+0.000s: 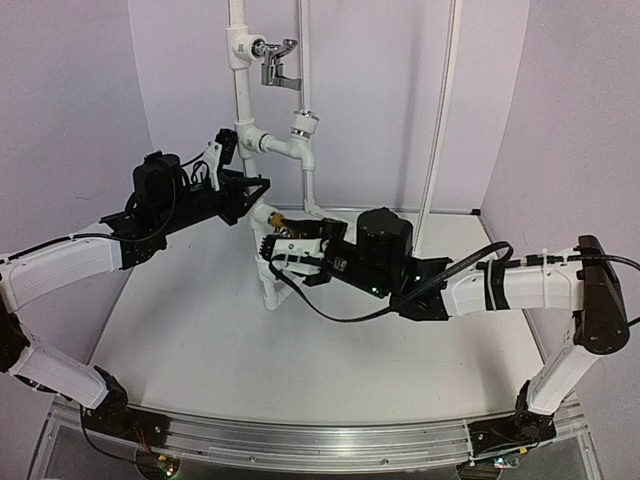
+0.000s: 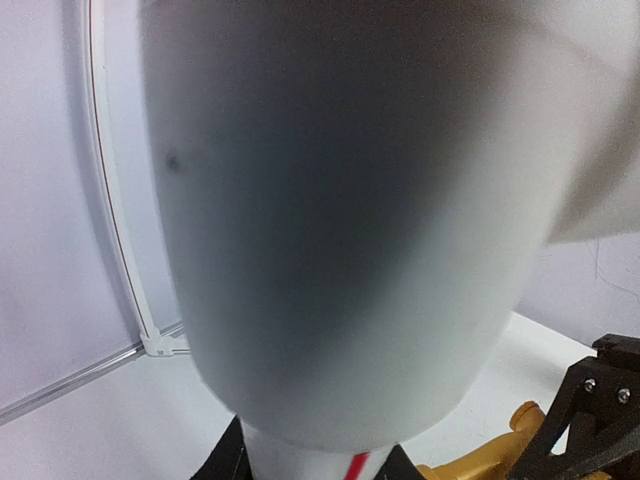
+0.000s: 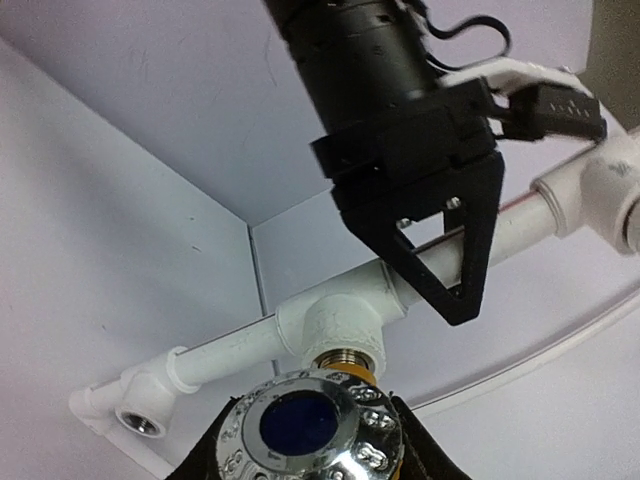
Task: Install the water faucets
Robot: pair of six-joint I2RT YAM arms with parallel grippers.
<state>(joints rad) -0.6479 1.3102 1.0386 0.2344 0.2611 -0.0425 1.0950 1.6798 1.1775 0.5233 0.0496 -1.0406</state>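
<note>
Left gripper clamped on the white pipe, right gripper at the golden-brass tap
The left jaws are closed tight around the pipe, which fills and blurs the left wrist view; up the pipe sit a chrome tap and, lower to its right, a white plastic tap. The golden-brass tap stands low in a tee fitting, its knob between the right jaws, which lie close on both sides and grip it
</note>
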